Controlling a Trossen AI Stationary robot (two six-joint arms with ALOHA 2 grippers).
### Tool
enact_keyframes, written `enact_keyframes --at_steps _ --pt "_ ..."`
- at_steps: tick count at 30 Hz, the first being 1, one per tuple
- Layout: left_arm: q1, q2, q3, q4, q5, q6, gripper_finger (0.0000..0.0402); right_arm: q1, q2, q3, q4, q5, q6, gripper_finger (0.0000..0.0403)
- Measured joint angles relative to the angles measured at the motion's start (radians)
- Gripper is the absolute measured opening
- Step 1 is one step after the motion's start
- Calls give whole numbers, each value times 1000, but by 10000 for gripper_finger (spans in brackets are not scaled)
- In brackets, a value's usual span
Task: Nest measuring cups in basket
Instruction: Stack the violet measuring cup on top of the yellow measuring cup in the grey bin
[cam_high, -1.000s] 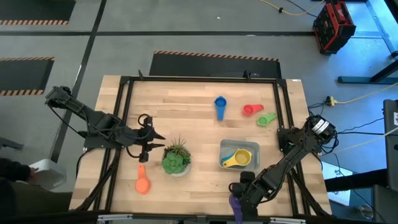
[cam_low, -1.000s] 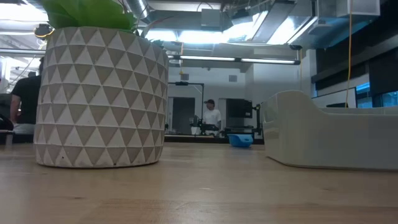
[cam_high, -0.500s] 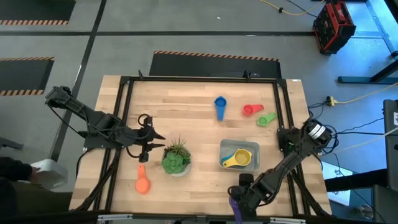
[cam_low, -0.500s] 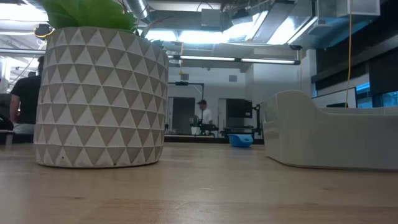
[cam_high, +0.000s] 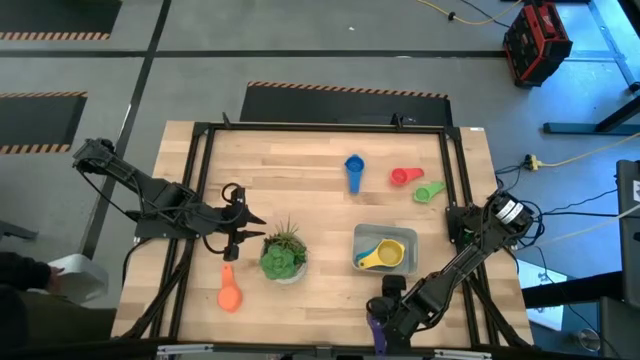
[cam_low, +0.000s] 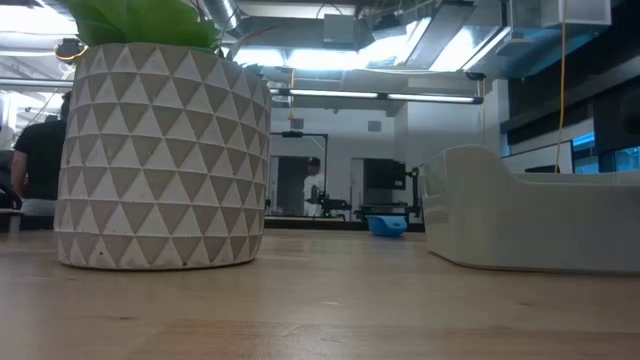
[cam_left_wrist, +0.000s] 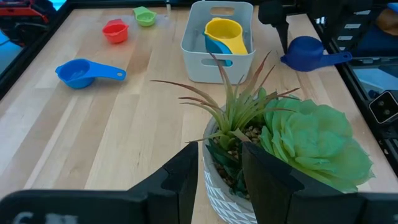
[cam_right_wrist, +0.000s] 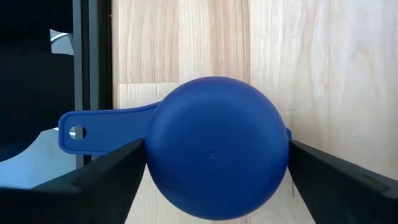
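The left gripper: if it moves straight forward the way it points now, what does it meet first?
Most likely the potted plant: the left gripper points at it, close by. The basket lies beyond.

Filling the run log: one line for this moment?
right gripper: open around purple cup | left gripper: idle by plant | basket: yellow, teal cups

right end effector (cam_high: 378, 328) low at the near edge, jaws wide; left end effector (cam_high: 243, 227) narrowly parted, waiting.
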Motion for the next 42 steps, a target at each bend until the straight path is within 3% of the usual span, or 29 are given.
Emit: enact_keyframes --at_steps 8,25,30,37,42 --pt "0 0 0 0 0 0 118 0 0 0 10 12 -19 328" --pt "0 0 0 0 0 0 118 -9 0 25 47 92 -51 337" --pt "0 0 0 0 0 0 118 -29 0 89 29 111 -94 338" --pt "0 0 0 0 0 0 118 -58 0 254 -147 151 -214 338" --pt "0 0 0 0 0 0 118 -86 0 384 -218 268 -368 338"
